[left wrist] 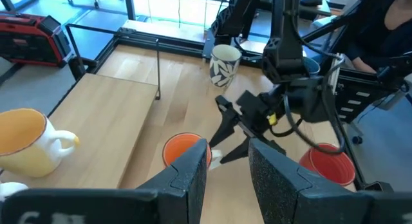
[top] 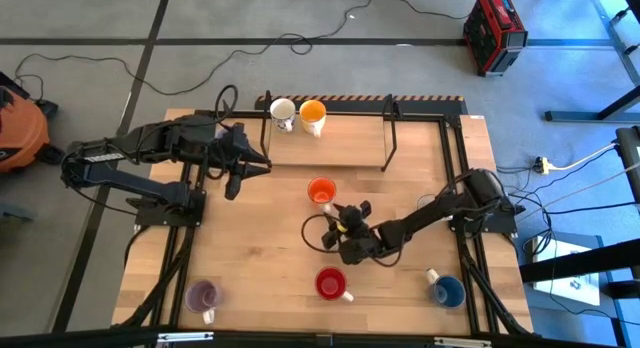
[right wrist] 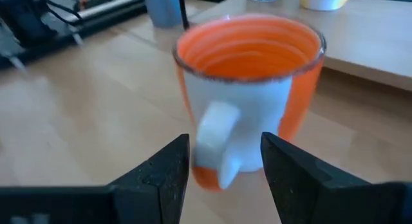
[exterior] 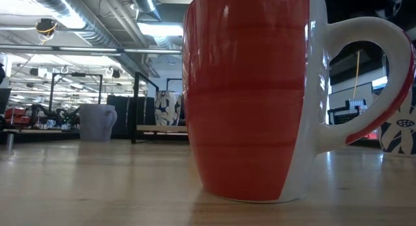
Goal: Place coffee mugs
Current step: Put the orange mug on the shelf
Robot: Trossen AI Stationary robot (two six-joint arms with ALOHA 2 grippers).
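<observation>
An orange mug [top: 321,192] stands upright on the table's middle, its white handle [right wrist: 219,143] turned toward my right gripper [right wrist: 225,163]. That gripper is open and low over the table, with one finger on either side of the handle and a gap on both sides. My left gripper [top: 250,173] waits open above the table's far left, and its wrist view looks across at the orange mug [left wrist: 183,150] and the right gripper [left wrist: 238,121]. A white mug [top: 283,113] and a yellow-orange mug [top: 313,115] stand on the raised shelf [top: 350,138] at the back.
A red mug [top: 331,284] stands near the front edge, just in front of my right arm. A blue mug [top: 447,290] stands at the front right and a pale purple mug [top: 203,297] at the front left. The shelf's thin black legs [top: 388,138] stand behind the orange mug.
</observation>
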